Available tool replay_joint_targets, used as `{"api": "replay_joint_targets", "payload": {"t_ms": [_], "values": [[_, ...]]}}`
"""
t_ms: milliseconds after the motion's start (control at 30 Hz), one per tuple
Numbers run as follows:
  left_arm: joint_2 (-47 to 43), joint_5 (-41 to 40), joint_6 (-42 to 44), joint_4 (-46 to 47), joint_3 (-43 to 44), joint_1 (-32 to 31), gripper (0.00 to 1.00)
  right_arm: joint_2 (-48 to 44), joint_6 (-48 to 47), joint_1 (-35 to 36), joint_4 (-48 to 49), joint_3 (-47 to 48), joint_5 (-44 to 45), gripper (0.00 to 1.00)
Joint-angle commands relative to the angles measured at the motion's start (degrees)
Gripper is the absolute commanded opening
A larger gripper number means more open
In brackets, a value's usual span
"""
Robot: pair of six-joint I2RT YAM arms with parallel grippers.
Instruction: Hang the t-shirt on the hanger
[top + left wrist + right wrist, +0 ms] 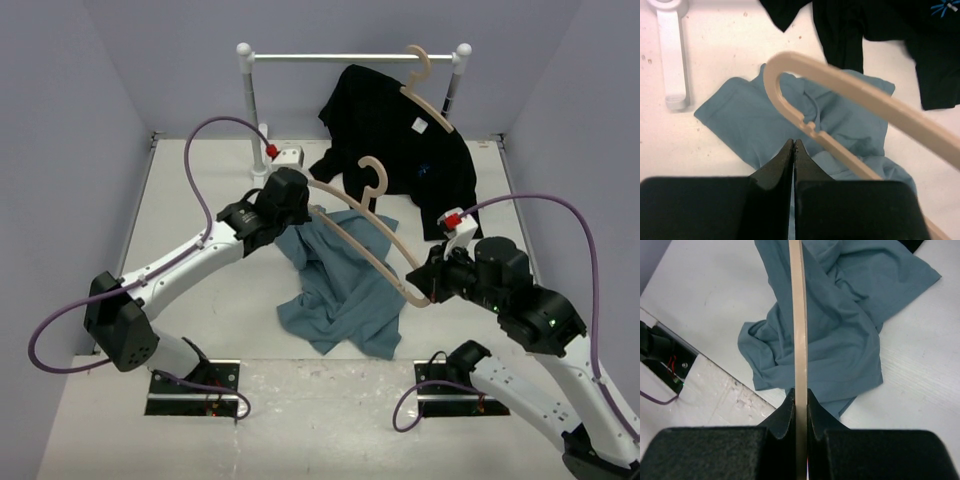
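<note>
The slate-blue t-shirt (345,290) lies crumpled on the white table (200,200) between the two arms. The tan wooden hanger (370,250) is held slantwise above it, hook towards the back. My right gripper (432,280) is shut on the hanger's right end, and the bar (798,315) runs straight out between its fingers (787,405) over the t-shirt (840,330). My left gripper (303,208) is shut, just by the hanger's rounded left end (772,75) and over the t-shirt (750,120). I see no cloth between its tips (793,143).
A black shirt (400,140) hangs on a second tan hanger (428,95) from the white rail (350,58) at the back, its hem resting on the table. The rail's white foot (672,55) stands to the left. Grey walls close in both sides.
</note>
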Motion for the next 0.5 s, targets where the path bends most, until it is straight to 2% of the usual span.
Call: {"api": "replay_joint_targets", "payload": {"t_ms": [0, 167, 467], "values": [[0.27, -0.17, 1.51, 1.75, 4.22, 2.42, 0.0, -0.49, -3.14, -0.04, -2.34, 3.53, -1.52, 0.0], [1.2, 1.8, 2.38, 2.41, 4.27, 5.5, 0.0, -1.64, -6.38, -0.04, -4.84, 4.94, -3.26, 0.0], [2.59, 1.64, 5.37, 1.9, 4.47, 5.96, 0.0, -2.07, -7.83, -0.04, -7.48, 5.55, -6.99, 0.0]]}}
